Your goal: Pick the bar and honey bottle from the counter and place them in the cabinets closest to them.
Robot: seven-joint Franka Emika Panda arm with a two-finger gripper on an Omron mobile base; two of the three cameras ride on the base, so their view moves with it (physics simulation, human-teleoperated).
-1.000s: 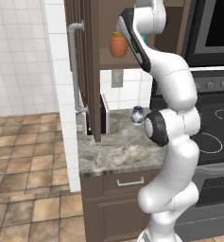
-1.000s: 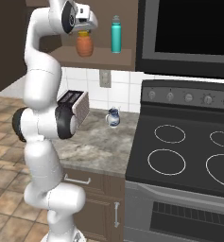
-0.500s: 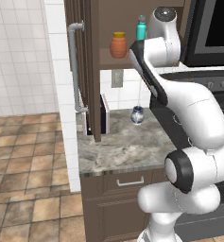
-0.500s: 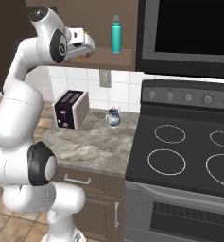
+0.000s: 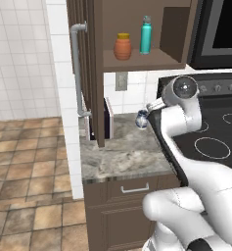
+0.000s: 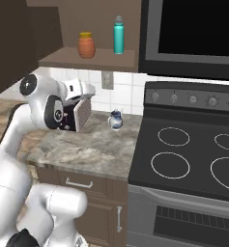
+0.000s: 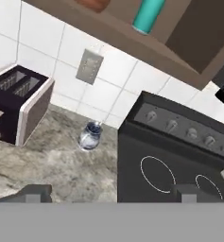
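Observation:
The honey bottle, orange-brown with a yellow lid, stands on the shelf of the open wall cabinet, left of a teal bottle. My gripper is open, its two dark tips wide apart with nothing between them. It hangs well below the shelf, over the stone counter near the stove's edge, and looks toward the back wall. In the hand view, only the underside of the honey bottle shows at the top edge. The bar is out of view.
A dark toaster stands at the counter's back left, partly behind the open cabinet door with its grey handle. A small glass jug sits near the wall outlet. A black stove adjoins on the right.
The arm has folded down and drawn the hand away from the cabinet shelf to a spot low over the counter. The honey bottle stays on the shelf.

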